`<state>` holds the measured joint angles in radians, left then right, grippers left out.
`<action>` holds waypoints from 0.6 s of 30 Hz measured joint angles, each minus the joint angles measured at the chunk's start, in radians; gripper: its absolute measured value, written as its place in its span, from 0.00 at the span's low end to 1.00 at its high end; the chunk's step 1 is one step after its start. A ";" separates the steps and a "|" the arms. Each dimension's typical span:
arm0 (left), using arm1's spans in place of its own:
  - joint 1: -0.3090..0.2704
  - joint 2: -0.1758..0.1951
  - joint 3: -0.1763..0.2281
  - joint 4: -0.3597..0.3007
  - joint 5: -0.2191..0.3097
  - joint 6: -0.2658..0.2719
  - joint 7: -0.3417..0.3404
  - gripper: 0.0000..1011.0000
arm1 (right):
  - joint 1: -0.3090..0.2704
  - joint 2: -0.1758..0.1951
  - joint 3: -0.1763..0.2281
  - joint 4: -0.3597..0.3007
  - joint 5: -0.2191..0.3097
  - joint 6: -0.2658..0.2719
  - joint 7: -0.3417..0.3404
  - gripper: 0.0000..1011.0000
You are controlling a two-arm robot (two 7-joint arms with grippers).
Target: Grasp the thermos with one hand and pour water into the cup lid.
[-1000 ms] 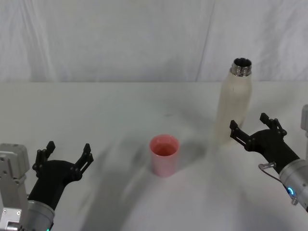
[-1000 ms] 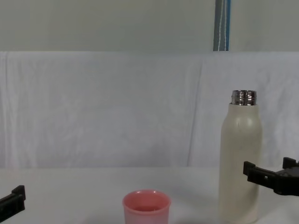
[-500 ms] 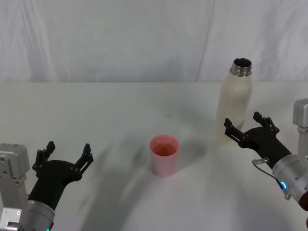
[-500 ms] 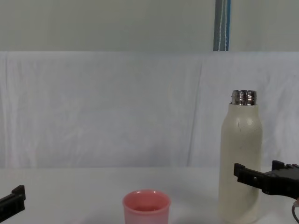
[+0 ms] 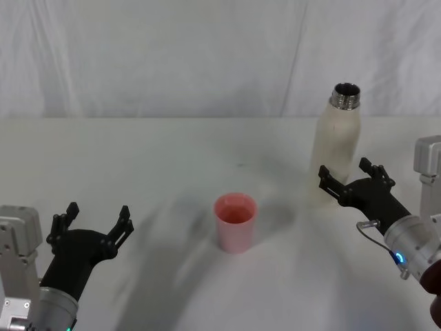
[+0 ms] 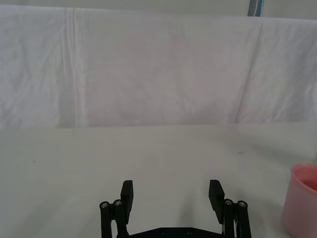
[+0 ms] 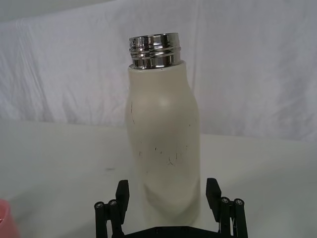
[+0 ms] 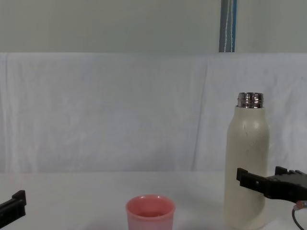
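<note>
The thermos (image 5: 335, 146) (image 7: 163, 144) (image 8: 247, 167) stands upright at the right of the white table, cream-white with an open steel neck. My right gripper (image 5: 346, 179) (image 7: 167, 197) (image 8: 263, 178) is open just in front of its lower body, one finger on each side, not touching. The pink cup lid (image 5: 235, 222) (image 8: 150, 212) (image 6: 302, 201) stands upright at the table's middle, left of the thermos. My left gripper (image 5: 94, 225) (image 6: 171, 194) hovers open over the front left of the table, holding nothing.
A white cloth (image 5: 172, 55) hangs behind the table (image 5: 138, 158) as a backdrop. A blue-edged strip (image 8: 228, 26) shows on the wall above it. Bare tabletop lies between the cup lid and my left gripper.
My right gripper has moved forward and left toward the thermos, its open fingers now just in front of the bottle's lower body. The left arm, the cup lid and the thermos have not moved.
</note>
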<state>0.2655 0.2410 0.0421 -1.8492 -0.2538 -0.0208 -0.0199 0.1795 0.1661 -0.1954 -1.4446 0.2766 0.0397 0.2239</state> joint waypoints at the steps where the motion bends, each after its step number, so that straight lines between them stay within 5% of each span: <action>1: 0.000 0.000 0.000 0.000 0.000 0.000 0.000 0.99 | 0.005 -0.001 -0.001 0.006 0.001 -0.001 0.000 0.99; 18: 0.000 0.000 0.000 0.000 0.000 0.000 0.000 0.99 | 0.054 -0.015 -0.015 0.072 0.009 -0.016 0.000 0.99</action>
<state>0.2655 0.2409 0.0421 -1.8492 -0.2538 -0.0208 -0.0199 0.2335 0.1515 -0.2106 -1.3726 0.2858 0.0233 0.2240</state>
